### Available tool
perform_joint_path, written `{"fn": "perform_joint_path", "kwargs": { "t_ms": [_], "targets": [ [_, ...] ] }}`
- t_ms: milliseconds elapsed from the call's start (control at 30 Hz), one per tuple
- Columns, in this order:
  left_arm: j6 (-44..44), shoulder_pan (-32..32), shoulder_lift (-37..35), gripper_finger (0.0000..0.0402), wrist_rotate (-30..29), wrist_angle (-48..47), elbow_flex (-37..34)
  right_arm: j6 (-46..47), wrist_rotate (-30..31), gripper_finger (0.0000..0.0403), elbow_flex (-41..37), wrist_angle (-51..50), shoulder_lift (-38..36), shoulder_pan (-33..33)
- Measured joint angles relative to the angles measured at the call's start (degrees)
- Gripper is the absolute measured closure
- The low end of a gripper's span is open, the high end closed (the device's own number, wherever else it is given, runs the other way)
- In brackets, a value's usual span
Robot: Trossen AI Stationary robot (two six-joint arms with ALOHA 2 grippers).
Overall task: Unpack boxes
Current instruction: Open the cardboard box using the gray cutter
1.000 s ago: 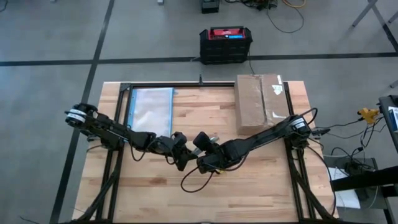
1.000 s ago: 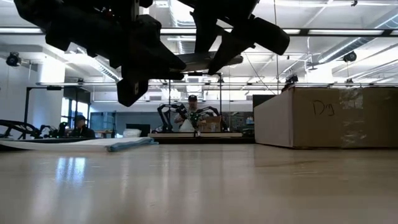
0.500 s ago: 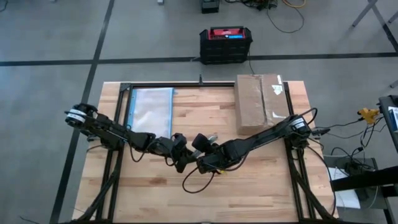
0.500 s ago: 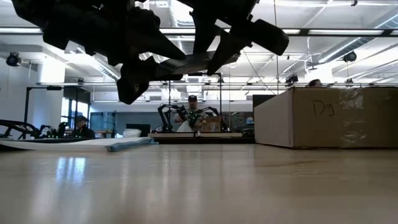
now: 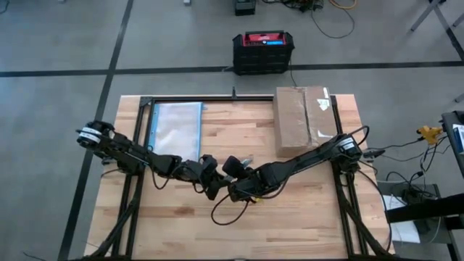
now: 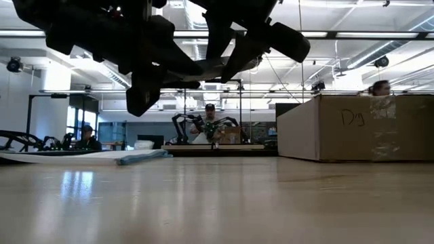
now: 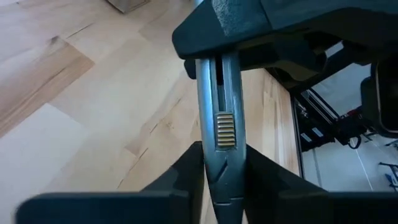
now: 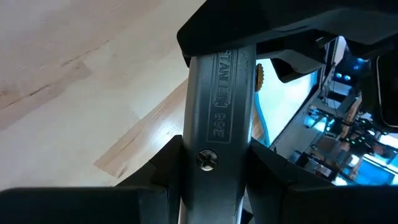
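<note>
Metal utility knife (image 8: 221, 118) gripped at opposite ends above mid-table, left gripper (image 5: 212, 183) clamped on the slider end, right gripper (image 5: 233, 172) clamped on the handle, taped brown cardboard box (image 5: 304, 119) seated at the far right corner of the wooden table (image 5: 290, 225), flaps shut.

Both grippers are bunched up mid-table, the left gripper (image 5: 214, 181) and right gripper (image 5: 233, 172) nearly touching, with the utility knife held between them. Bare wood of the light wooden table (image 5: 290, 225) lies below them. The brown cardboard box (image 5: 304, 119) blocks the far right corner, and the flat clear plastic bag (image 5: 176, 129) covers the far left.
</note>
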Motion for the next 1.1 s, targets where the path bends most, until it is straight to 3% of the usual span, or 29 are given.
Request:
{"fn": "perform_joint_path", "kwargs": {
  "t_ms": [133, 333, 500, 700, 900, 1100],
  "targets": [
    [0.04, -0.26, 0.00, 0.0362, 0.13, 0.11, 0.00, 0.22, -0.16, 0.0287, 0.00, 0.03, 0.00, 0.02],
    [0.63, -0.84, -0.34, 0.0362, -0.13, 0.56, 0.00, 3.97, 1.19, 0.0163, 0.00, 0.52, -0.19, 0.19],
    [1.32, -1.89, -1.72, 0.0362, -1.34, -0.77, 0.00, 7.10, 1.61, 0.0115, 0.00, 0.21, -2.36, 1.44],
    [2.34, -3.62, -6.60, 0.0362, -7.04, -8.56, 0.00, 10.79, 1.58, 0.0115, 0.00, -1.69, -7.50, 3.20],
    [4.79, -7.80, -14.41, 0.0362, -14.90, -16.02, 0.00, 25.82, 0.36, 0.0137, 0.00, -9.52, -15.23, 4.81],
    [22.01, -12.88, -20.40, 0.0362, -20.99, -11.28, 0.00, 43.25, -14.90, 0.0160, -6.86, -4.95, -24.24, 3.63]
  ]
}}
